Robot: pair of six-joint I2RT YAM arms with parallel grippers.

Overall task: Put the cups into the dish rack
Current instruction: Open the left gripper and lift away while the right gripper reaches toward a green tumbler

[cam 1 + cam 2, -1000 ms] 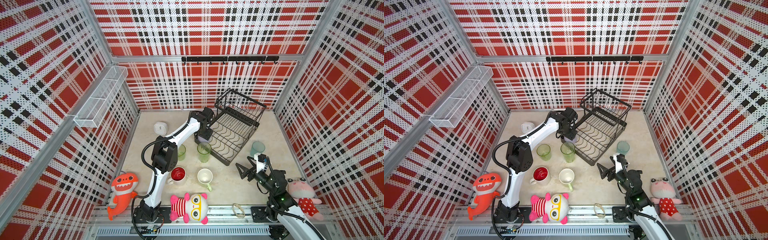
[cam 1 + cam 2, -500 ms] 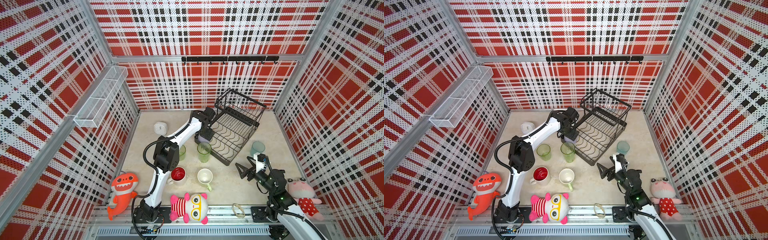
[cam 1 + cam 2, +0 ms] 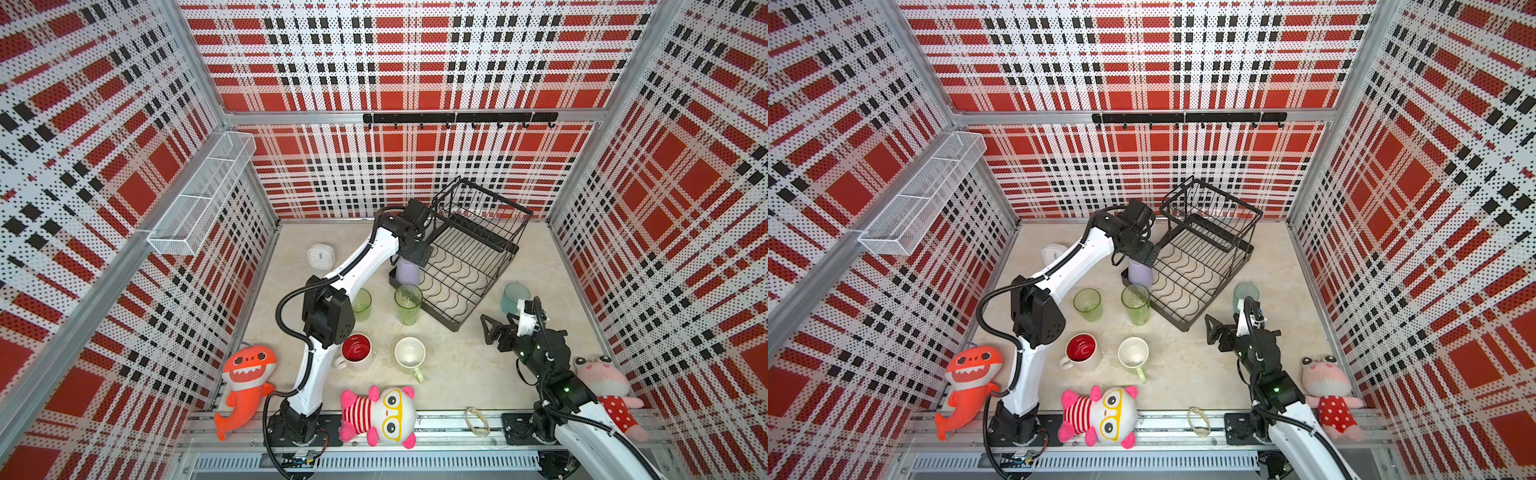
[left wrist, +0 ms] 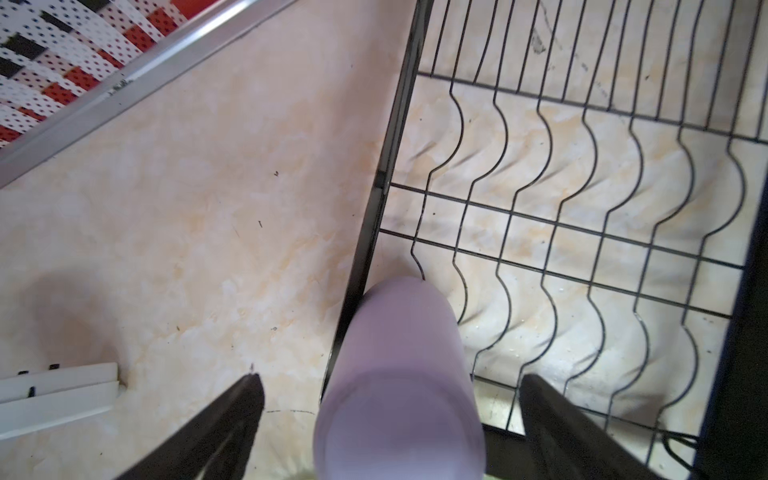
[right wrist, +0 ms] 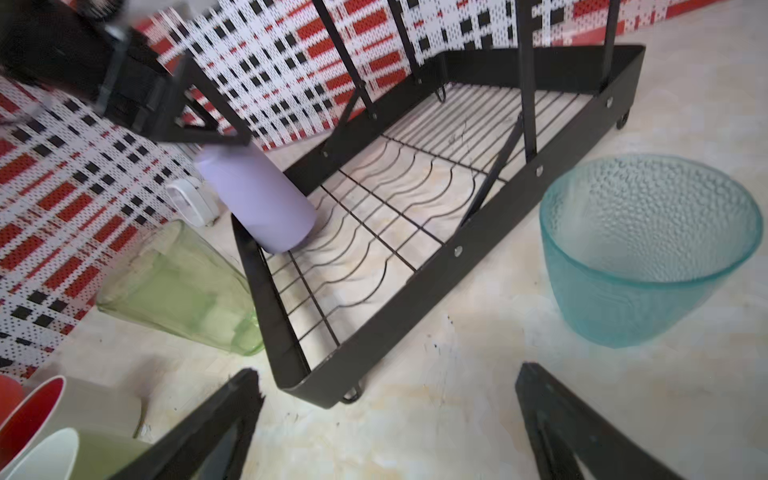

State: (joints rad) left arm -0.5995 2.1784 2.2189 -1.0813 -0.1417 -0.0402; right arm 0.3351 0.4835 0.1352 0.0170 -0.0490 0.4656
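The lavender tumbler [image 3: 407,272] [image 4: 399,374] stands upside down in the near left corner of the black dish rack [image 3: 488,293] [image 4: 374,195]. Just above it my left gripper [image 3: 417,254] [image 4: 390,377] is open, a finger on each side and neither touching. On the table in front stand two green tumblers [image 3: 360,305] [image 3: 408,303], a white mug with a red inside [image 3: 356,351] and a pale green mug [image 3: 410,355]. The teal cup [image 3: 514,297] [image 5: 644,249] stands right of the rack. Close beside it my right gripper [image 3: 490,330] [image 5: 386,370] hangs open and empty.
A white clock [image 3: 321,257] stands at the back left. An orange shark plush [image 3: 245,382], a pink striped doll [image 3: 378,415] and a pink frog plush [image 3: 606,386] lie along the front rail, with a rubber band [image 3: 477,420]. A white mesh shelf [image 3: 203,195] hangs on the left wall.
My left gripper has opened and let go of the lavender tumbler, which now stands in the rack. The right arm has hardly moved.
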